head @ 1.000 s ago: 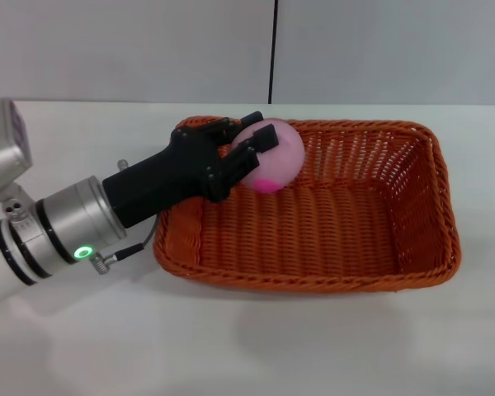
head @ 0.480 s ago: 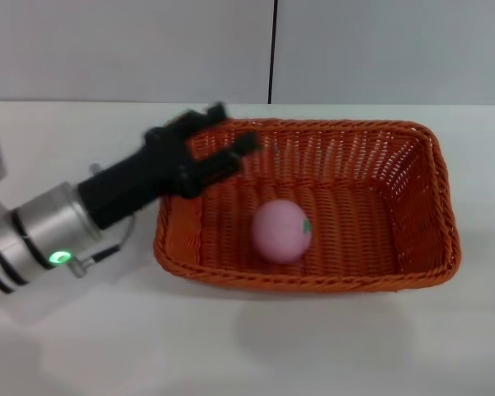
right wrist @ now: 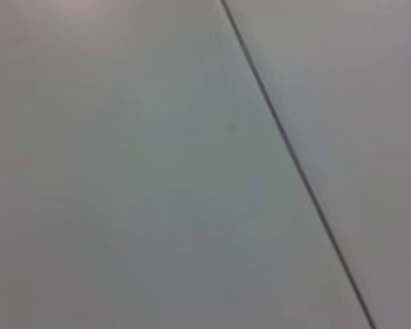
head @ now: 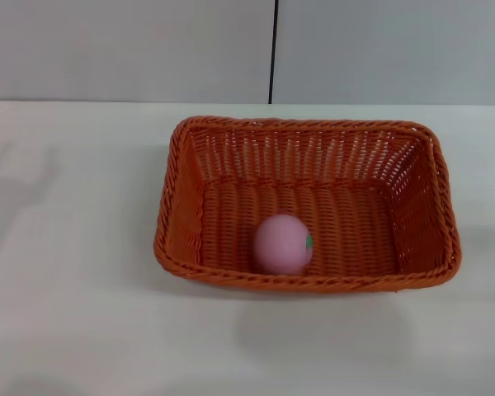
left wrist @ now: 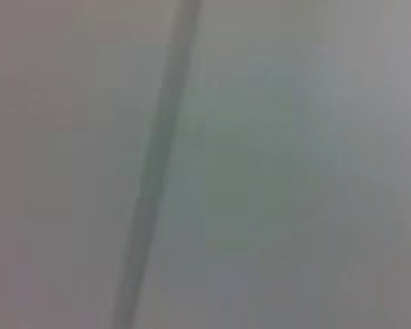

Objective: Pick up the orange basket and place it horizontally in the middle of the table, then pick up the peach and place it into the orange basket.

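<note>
The orange basket (head: 190, 247) lies lengthwise across the middle of the white table (head: 74, 313) in the head view. The pink peach (head: 283, 244) rests on the basket's floor near its front wall, a small green mark on its right side. Neither gripper appears in the head view. Both wrist views hold only a plain grey surface crossed by a dark line, with no fingers, basket or peach in them.
A grey wall with a vertical dark seam (head: 272, 49) rises behind the table's far edge. White tabletop spreads to the left, right and front of the basket.
The left gripper let the peach drop into the basket, then drew back to the left and left the head view. The peach now sits still on the basket floor.
</note>
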